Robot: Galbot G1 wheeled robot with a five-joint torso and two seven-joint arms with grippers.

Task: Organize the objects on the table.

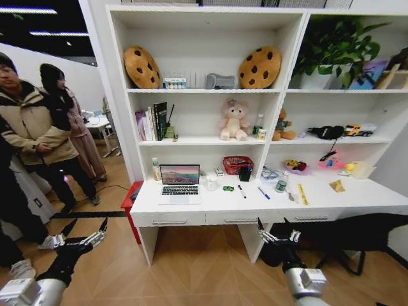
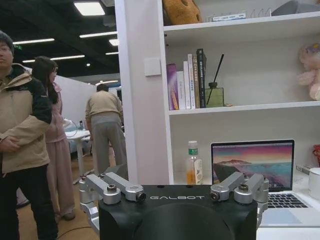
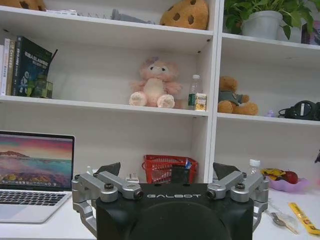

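Both my arms are held higher than the top of the long white desk (image 1: 357, 199), short of its front edge: my left gripper (image 1: 84, 237) with its jaws spread wide and holding nothing, my right gripper (image 1: 279, 237) likewise wide and empty. Everything I must tidy lies ahead of and below the jaws. The slim silver laptop with black keys (image 1: 180, 183) stands open beyond and between the two grippers, nearer the left one. The tiny green toy car (image 1: 228, 189), the thin black marker pen (image 1: 241, 190) and the thin blue marker pen (image 1: 264, 193) lie loose on the desktop beyond my right jaws, each apart from the others. I judge the step in hand is still the approach, so doing it well means reaching an arm forward over the desk edge, keeping the jaws wide, and coming down squarely across a pen's narrow width, since it may roll. Farther back, against the shelf wall, sits a red mesh basket (image 3: 169, 169); something dark stands at its front, though whether inside it I cannot tell.
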